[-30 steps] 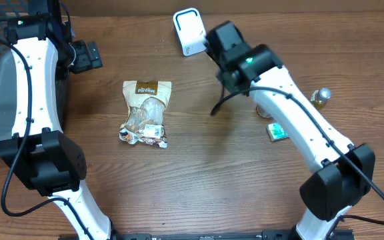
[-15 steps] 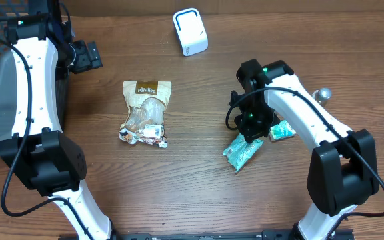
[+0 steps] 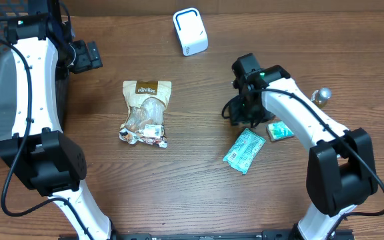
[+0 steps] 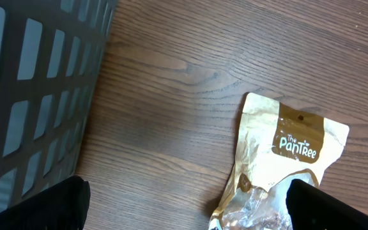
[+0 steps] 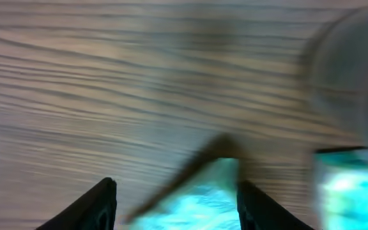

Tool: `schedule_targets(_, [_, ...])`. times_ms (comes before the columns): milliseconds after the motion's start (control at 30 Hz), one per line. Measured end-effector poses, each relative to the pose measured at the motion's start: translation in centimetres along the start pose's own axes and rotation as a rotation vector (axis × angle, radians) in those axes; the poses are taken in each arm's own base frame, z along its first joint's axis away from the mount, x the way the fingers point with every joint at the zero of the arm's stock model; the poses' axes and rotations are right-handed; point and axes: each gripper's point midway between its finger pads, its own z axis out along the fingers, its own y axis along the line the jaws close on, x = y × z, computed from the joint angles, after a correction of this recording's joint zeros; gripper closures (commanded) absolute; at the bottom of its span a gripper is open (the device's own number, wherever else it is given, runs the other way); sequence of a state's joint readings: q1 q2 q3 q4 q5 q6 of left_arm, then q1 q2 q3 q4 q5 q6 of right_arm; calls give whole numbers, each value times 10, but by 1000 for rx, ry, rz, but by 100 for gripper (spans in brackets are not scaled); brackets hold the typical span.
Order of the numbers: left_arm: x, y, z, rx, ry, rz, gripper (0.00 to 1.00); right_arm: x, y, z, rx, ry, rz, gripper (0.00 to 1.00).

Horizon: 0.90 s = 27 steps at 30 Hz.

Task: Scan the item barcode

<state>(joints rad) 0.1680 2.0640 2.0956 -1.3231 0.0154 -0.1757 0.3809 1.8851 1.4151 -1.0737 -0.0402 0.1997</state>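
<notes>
Right gripper [image 5: 174, 203] stands spread beside teal packet [image 3: 244, 151] lying on table [image 3: 192, 193]; left gripper [image 4: 184, 201] stands spread wide, far left.

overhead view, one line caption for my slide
Right end effector, open, beside a teal packet lying on the table; snack bag and white scanner nearby.

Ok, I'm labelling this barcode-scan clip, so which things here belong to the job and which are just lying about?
Part of the job: white scanner; teal packet, flat on the table by the open right gripper; likely the Pantree snack bag, another item to scan.
Lying about, it seems: small teal box; small bottle; dark slatted basket.
</notes>
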Motion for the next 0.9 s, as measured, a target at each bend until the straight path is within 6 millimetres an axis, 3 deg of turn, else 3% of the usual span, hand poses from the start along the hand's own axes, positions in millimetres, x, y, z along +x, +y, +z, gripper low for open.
schedule_targets(233, [0, 0, 0, 0, 0, 0, 0, 11, 58, 0, -140, 15, -32, 63])
schedule_targets(367, [0, 0, 0, 0, 0, 0, 1, 17, 70, 0, -156, 24, -50, 68])
schedule_targets(633, [0, 0, 0, 0, 0, 0, 0, 17, 74, 6, -151, 14, -7, 73])
schedule_targets(900, [0, 0, 0, 0, 0, 0, 0, 36, 63, 40, -133, 36, 17, 76])
